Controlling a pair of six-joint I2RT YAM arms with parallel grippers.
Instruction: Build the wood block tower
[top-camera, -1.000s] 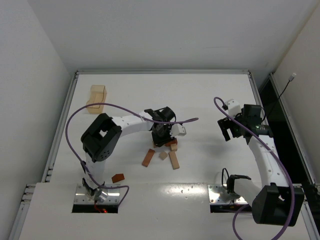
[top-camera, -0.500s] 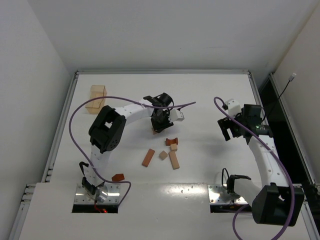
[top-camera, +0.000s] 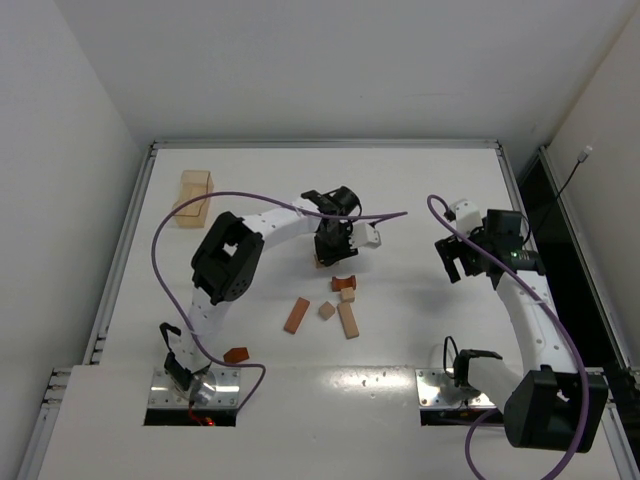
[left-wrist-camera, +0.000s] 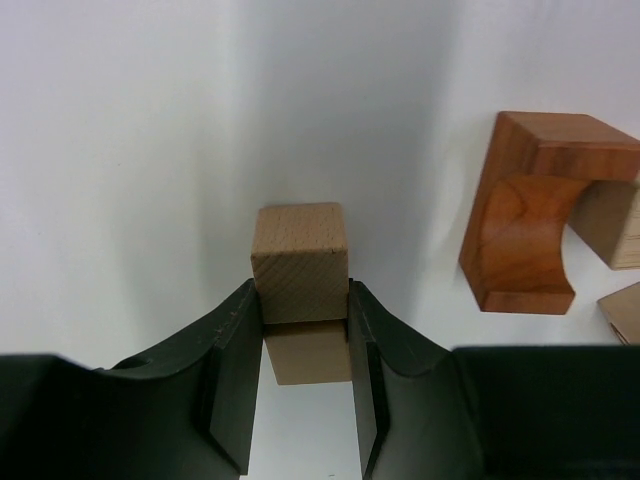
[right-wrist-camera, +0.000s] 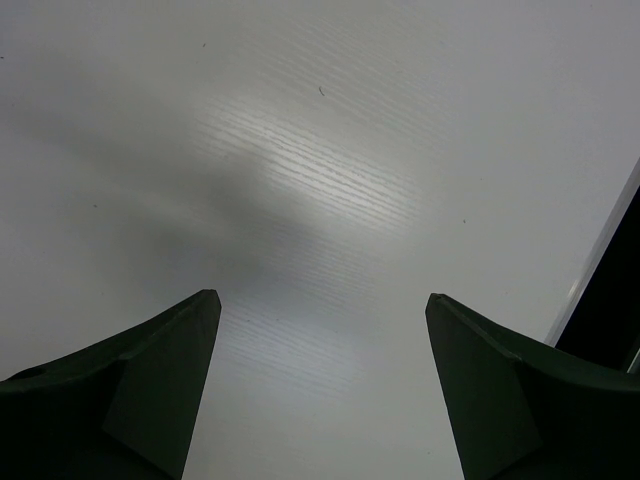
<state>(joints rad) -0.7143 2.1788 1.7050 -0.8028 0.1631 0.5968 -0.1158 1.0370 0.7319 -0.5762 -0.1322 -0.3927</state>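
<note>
My left gripper (left-wrist-camera: 300, 290) is shut on a pale tan block (left-wrist-camera: 299, 255), gripping it on two opposite sides just behind the pile; in the top view it (top-camera: 325, 255) is above the table's middle. A reddish-brown arch piece (left-wrist-camera: 530, 215) lies to the block's right and also shows in the top view (top-camera: 343, 283). Beside it are a tan cube (top-camera: 348, 295), a reddish bar (top-camera: 296, 315), another tan cube (top-camera: 326, 311) and a tan bar (top-camera: 347, 320). A small reddish piece (top-camera: 236, 355) lies near the left base. My right gripper (top-camera: 455, 260) is open and empty over bare table (right-wrist-camera: 320, 300).
A larger pale wooden piece (top-camera: 193, 198) stands at the back left. A purple cable (top-camera: 170, 235) loops over the left arm. The table has a raised rim (top-camera: 325, 144), and a dark gap (top-camera: 545, 215) runs along its right side.
My left gripper has left the pile with the tan block, moving back and then slightly right. The arch and cube still show. The right arm has not moved.
</note>
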